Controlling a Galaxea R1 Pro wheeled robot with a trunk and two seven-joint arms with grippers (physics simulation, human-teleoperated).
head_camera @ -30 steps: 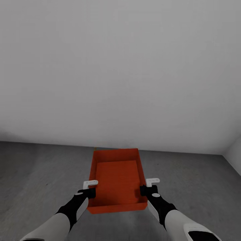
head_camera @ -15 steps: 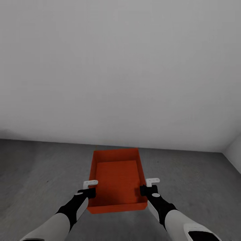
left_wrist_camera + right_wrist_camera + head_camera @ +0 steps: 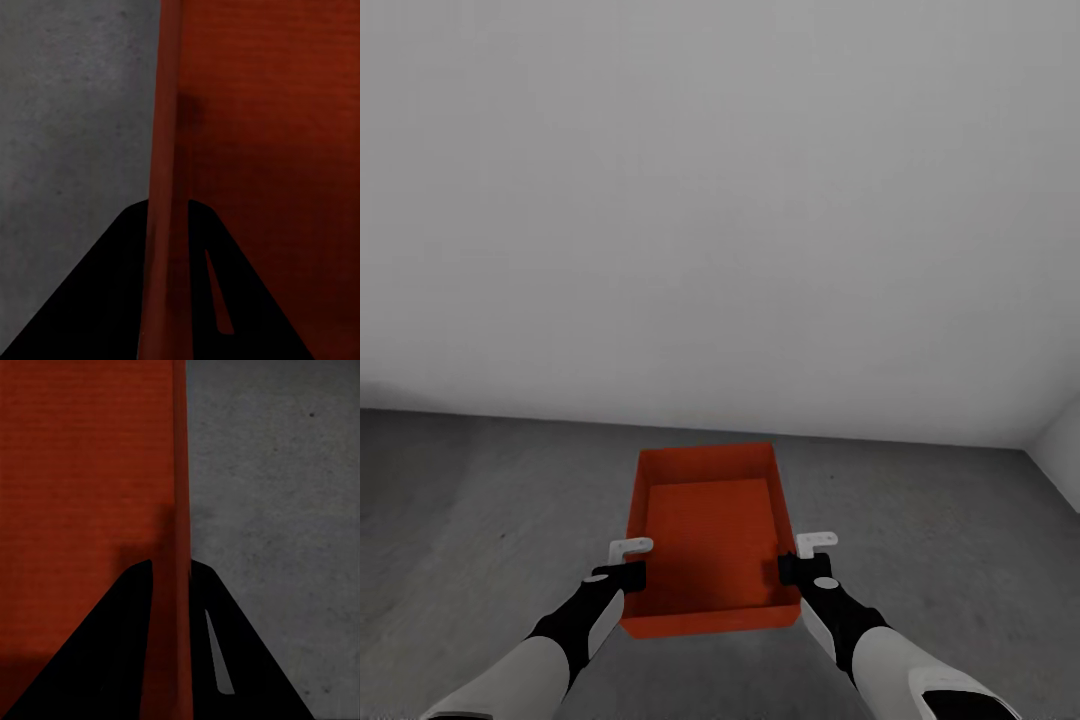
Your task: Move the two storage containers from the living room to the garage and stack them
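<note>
The left pincer is clamping the left wall of a plain orange-red open-topped rectangular storage container, one finger on each side of that wall, while the right pincer is gripping the right wall likewise. The container is hanging between them above the rough dark grey concrete-like floor, with a bare white-grey wall rising beyond it.

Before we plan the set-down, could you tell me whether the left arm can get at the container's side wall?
Apparently yes: the left end effector is already clamped on the storage container's left wall, nothing between.
</note>
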